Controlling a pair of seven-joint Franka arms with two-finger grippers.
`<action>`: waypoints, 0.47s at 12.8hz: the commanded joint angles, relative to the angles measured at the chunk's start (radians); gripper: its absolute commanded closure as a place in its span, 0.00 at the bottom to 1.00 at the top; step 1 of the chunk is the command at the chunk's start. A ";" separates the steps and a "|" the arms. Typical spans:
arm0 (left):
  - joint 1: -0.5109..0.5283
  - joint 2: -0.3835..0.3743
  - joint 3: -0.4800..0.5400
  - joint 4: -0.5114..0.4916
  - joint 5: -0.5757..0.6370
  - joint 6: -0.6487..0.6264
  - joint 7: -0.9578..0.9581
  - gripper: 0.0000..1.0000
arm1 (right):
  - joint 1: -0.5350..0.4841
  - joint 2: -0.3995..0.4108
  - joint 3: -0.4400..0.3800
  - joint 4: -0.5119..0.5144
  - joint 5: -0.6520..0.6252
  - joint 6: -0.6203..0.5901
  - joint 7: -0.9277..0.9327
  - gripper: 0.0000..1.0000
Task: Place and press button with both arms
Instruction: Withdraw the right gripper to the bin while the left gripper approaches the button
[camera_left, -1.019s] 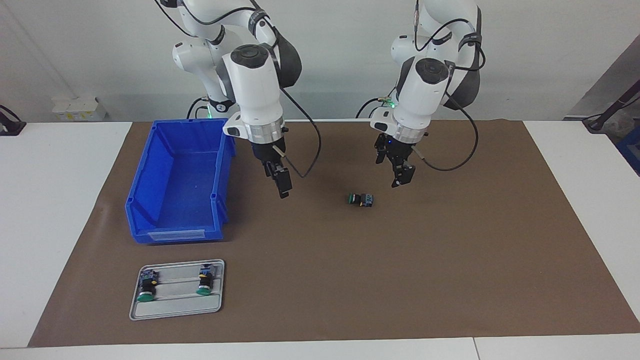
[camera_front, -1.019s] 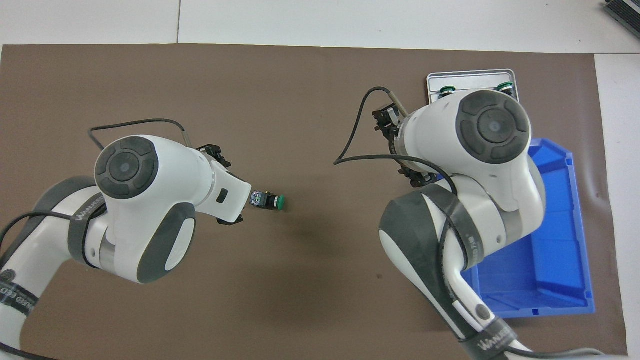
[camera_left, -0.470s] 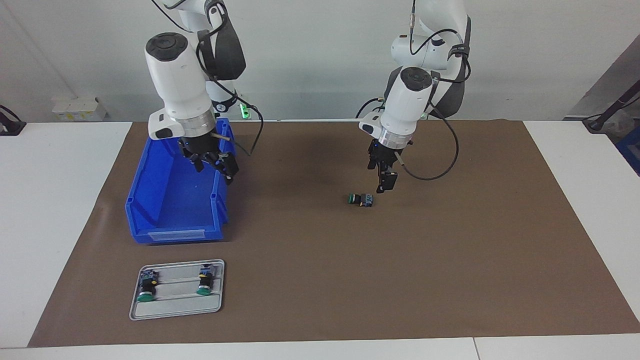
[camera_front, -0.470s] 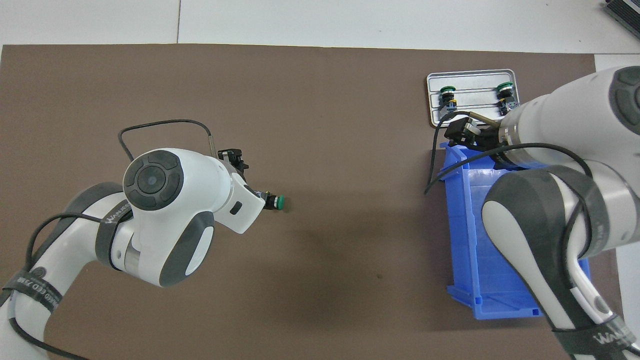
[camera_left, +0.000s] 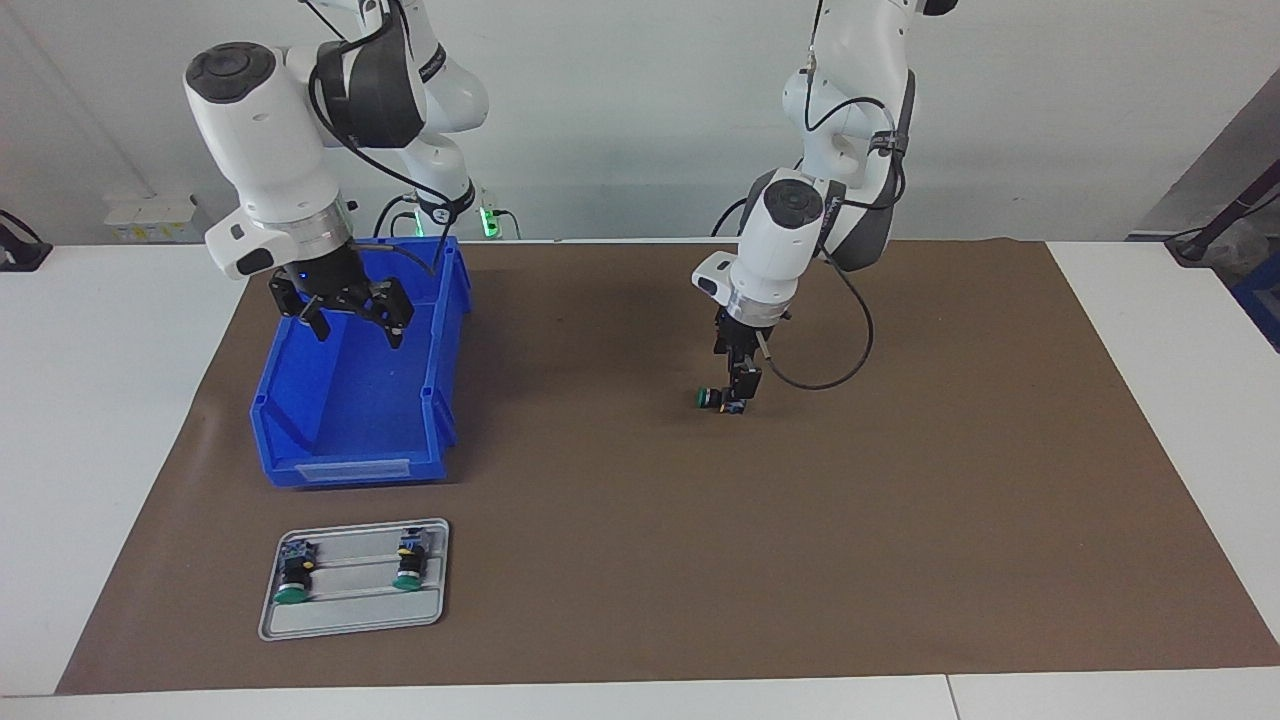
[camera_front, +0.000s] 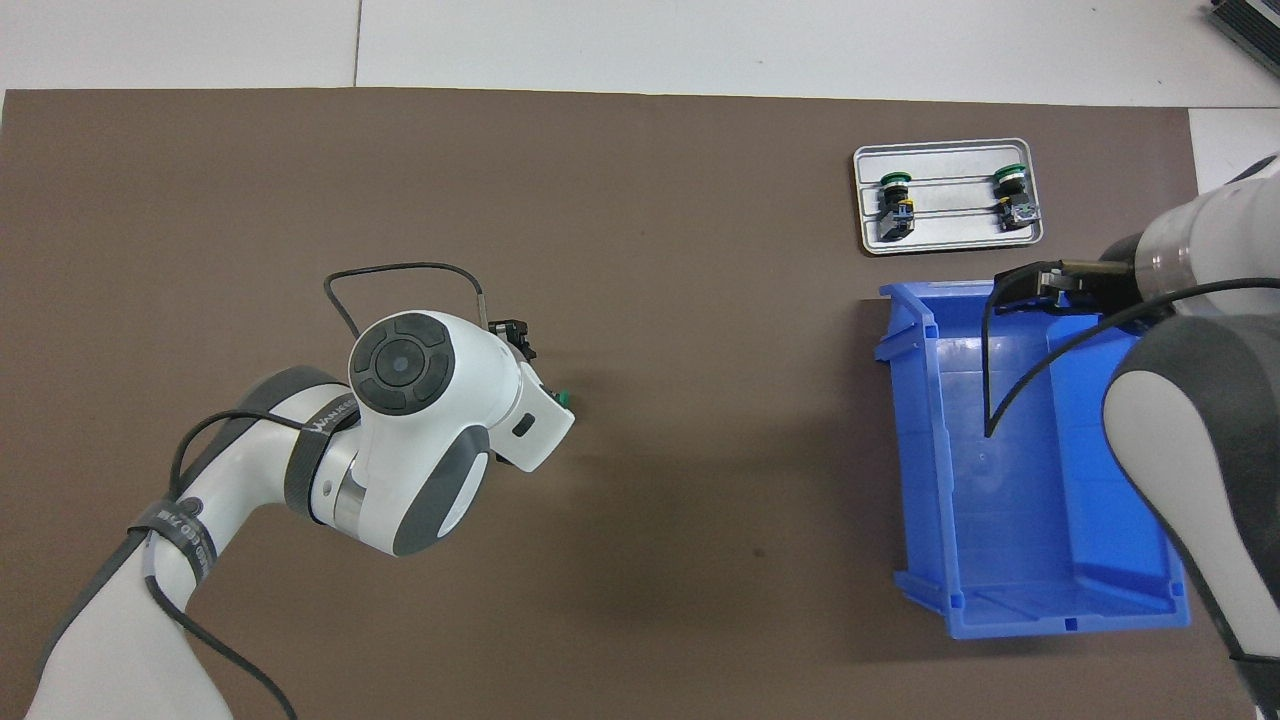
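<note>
The blue bin (camera_left: 360, 370) lies nearest the robots, toward the right arm's end of the brown mat (camera_left: 900, 520); the right gripper (camera_left: 345, 310) hangs over its open inside, fingers spread wide and holding nothing. The left gripper (camera_left: 740, 392) is low over the mat near the middle, right above the button (camera_left: 712, 398), which lies on its side on the mat with its green cap pointing toward the right arm's end; the fingers stand above the button's dark body and rear, but whether they have closed on it I cannot tell. Farthest from the robots, next to the bin, the grey tray (camera_left: 350, 620) holds two more buttons (camera_left: 293, 575) lying in its grooves.

The button looks small, light and rigid, a hard plastic cylinder likely to roll or skid if nudged sideways; the sound place to grip is across the short black body, leaving the green cap free for pressing; a hold too near the rounded cap would probably slip.

The facing view shows the gripper's height and its approach above the button; the overhead view hides nearly all of that under the left wrist, leaving only a sliver of green cap (camera_front: 563, 398); yet it shows plainly the tray's grooves and the bin's bare floor.
</note>
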 joint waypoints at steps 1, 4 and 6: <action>-0.039 0.053 0.022 -0.003 -0.001 0.040 0.004 0.00 | -0.031 -0.006 0.008 0.063 0.009 -0.084 -0.042 0.00; -0.042 0.071 0.022 -0.006 0.000 0.056 -0.001 0.00 | -0.034 0.011 0.009 0.143 0.003 -0.173 -0.041 0.00; -0.041 0.076 0.020 -0.010 0.002 0.069 0.001 0.00 | -0.030 0.000 0.011 0.146 0.003 -0.193 -0.041 0.00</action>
